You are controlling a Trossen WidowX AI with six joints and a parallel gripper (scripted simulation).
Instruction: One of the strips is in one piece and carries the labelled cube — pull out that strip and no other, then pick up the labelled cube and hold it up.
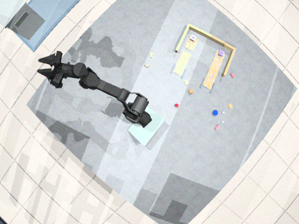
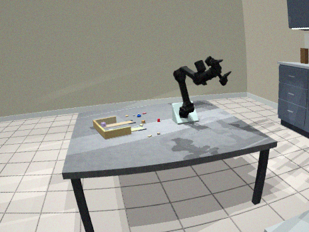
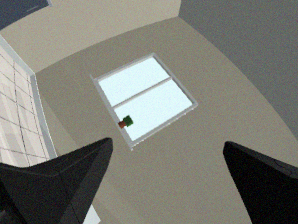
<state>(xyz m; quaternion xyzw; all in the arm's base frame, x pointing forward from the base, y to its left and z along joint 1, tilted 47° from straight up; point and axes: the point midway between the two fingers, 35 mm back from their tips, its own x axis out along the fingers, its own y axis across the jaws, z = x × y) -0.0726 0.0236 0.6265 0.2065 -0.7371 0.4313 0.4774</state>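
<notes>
The right strip [image 1: 213, 71] [image 2: 120, 124] is orange, patterned and looks unbroken. A purple cube [image 1: 221, 53] [image 2: 103, 124] sits on its far end. The left strip is in two parts with a gap: a plain yellow near piece [image 1: 182, 63] [image 2: 138, 129] and a short orange far piece [image 1: 191, 45]. A cube with a white top and a dark mark [image 1: 192, 38] is on the far piece. Any label on the purple cube is too blurred to read. My gripper [image 1: 38, 65] [image 2: 226, 66] [image 3: 169, 145] is open and empty, raised high on the side away from the strips.
A low yellow wall [image 1: 211, 35] [image 2: 118, 133] encloses the strips' far ends on three sides. Thin blue rods flank their near ends. A red piece [image 1: 176, 105] [image 2: 158, 120], an orange cube [image 1: 191, 91], a blue piece [image 1: 215, 112] and several small blocks lie around.
</notes>
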